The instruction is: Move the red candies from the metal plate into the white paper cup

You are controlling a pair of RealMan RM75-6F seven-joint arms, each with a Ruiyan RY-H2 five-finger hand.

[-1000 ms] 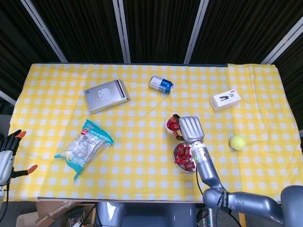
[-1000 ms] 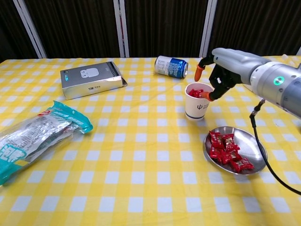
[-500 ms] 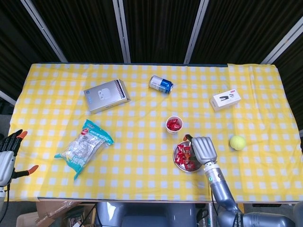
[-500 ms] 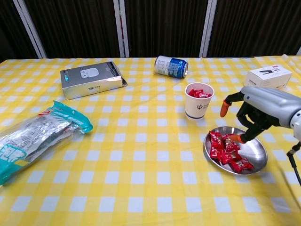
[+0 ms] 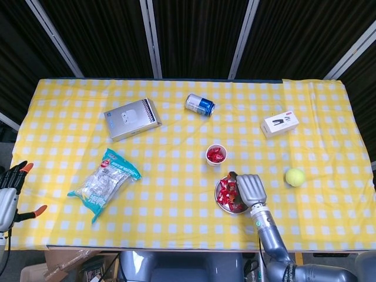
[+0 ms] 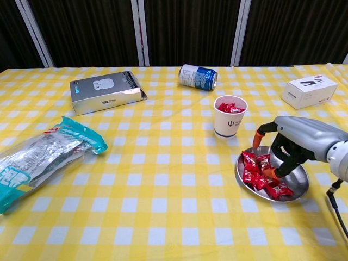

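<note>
The metal plate [image 6: 293, 187] [image 5: 220, 202] lies near the table's front edge and holds several red candies [image 6: 258, 171] [image 5: 226, 192]. Just behind it stands the white paper cup [image 6: 229, 116] [image 5: 215, 155] with red candies inside. My right hand [image 6: 293, 144] [image 5: 250, 188] hovers low over the plate, fingers curled down onto the candies; whether it holds one I cannot tell. My left hand [image 5: 10, 194] rests off the table's left edge with fingers apart, holding nothing.
A blue can [image 6: 198, 76] lies on its side behind the cup. A grey box [image 6: 106, 91] and a snack bag [image 6: 38, 157] sit to the left. A white stapler box [image 6: 310, 91] and a tennis ball [image 5: 295, 177] are to the right.
My right hand has left the cup, moved forward and come down over the plate, its fingertips now among the candies. The left hand has not moved.
</note>
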